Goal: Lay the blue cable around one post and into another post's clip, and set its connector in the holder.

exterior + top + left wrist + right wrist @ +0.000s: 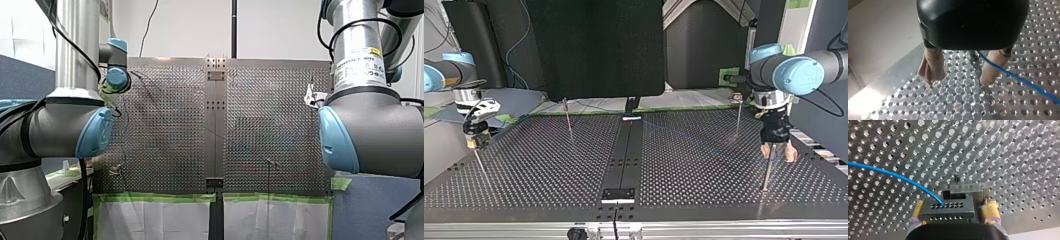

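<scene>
In the right wrist view a black connector [946, 211] with rows of holes sits against a metal holder [964, 188] on the perforated table. The blue cable [898, 176] curves out of it. My right gripper [953, 203] is open, its yellow pads [989, 208] standing either side of the connector, with a gap at one side. My left gripper [959, 80] is open with beige pads [931, 67], low over the plate. The blue cable [1023, 81] runs past one finger. In the top view my left gripper [778, 152] straddles a thin post [766, 172].
Other thin posts stand at the top view's back left [567, 117], back right [738, 115] and under my right gripper [474, 142]. A dark centre strip [624, 160] splits the perforated table [704, 165]. Green tape edges the table's near side [160, 197] in the front view.
</scene>
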